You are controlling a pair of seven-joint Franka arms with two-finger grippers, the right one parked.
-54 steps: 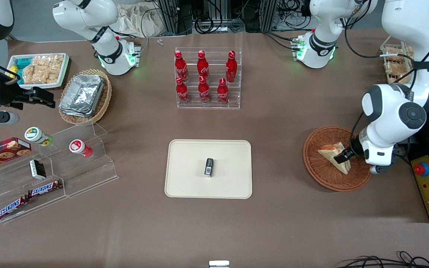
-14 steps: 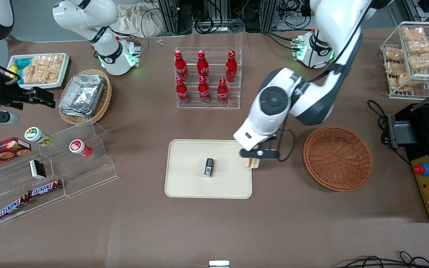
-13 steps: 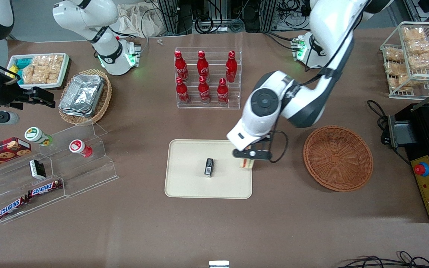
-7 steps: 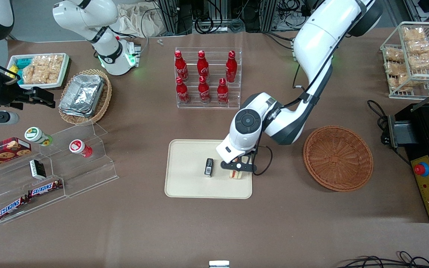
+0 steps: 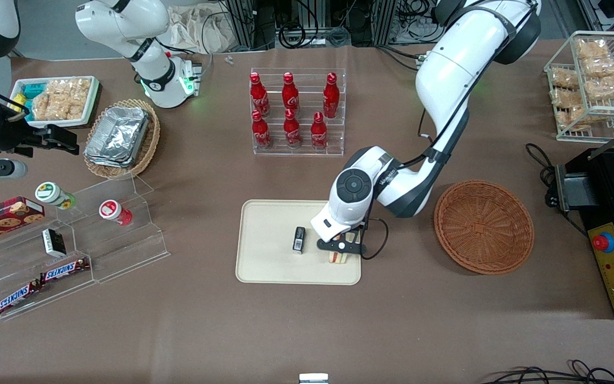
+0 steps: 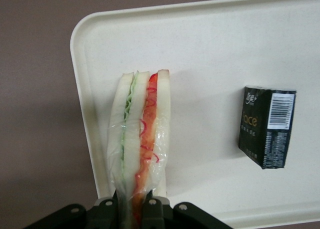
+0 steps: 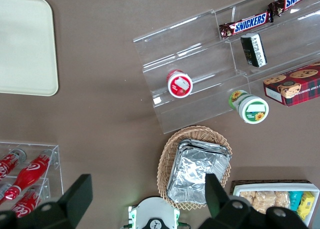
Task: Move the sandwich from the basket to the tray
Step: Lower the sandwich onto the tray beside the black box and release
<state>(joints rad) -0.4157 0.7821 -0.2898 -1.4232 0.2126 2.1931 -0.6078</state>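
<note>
About four seconds ago the gripper was down in the basket, closed on the sandwich that lay there. Since then the left arm has carried the sandwich out of the basket, which now holds nothing, and across the table toward the tray. A second ago the sandwich hung over the tray's edge nearest the basket. Now it is over the tray's corner nearest the front camera on the basket's side, beside the small black packet, with the gripper's fingers still clamped on it.
</note>
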